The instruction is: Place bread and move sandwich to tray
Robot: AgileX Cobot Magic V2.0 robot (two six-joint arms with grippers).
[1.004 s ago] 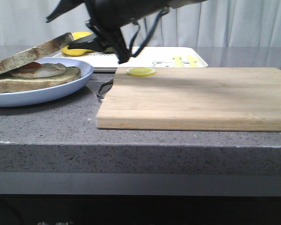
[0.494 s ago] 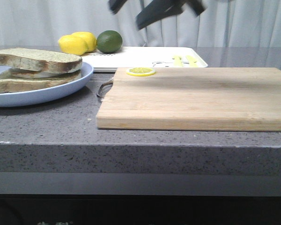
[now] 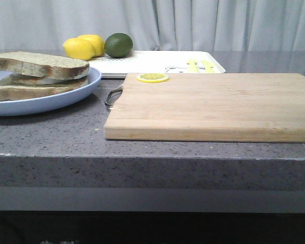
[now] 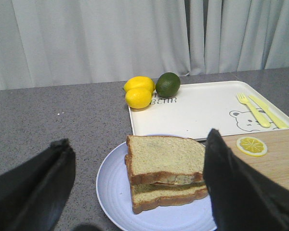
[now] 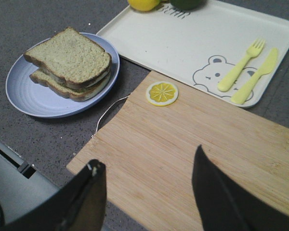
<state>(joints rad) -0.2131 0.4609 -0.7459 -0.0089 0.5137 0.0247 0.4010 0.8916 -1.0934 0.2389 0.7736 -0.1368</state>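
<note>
Front view: the tan, brown-crusted sandwich point(image 3: 38, 75) lies on the pale blue round plate point(image 3: 66, 99), left of the wooden cutting board point(image 3: 213, 104); the flat white rectangular tray point(image 3: 152, 63) sits behind.

Left wrist view: the black left gripper point(image 4: 135, 187), jaws wide apart, hangs above the sandwich point(image 4: 164, 171).

Right wrist view: the black right gripper point(image 5: 147, 195), jaws apart and empty, hangs above the board point(image 5: 192, 159); a yellow lemon slice point(image 5: 162, 93) rests near the board's corner.

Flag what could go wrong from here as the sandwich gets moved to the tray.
1. The sandwich is a loose stack, top slice offset from the bottom one; gripped from the sides, the layers might slide or the filling squeeze out.
2. Its blue plate sits against the tray corner, so a low carry could clip the rim.
3. The lemons, avocado, fork and knife take up the tray's ends, leaving only its middle free.
</note>
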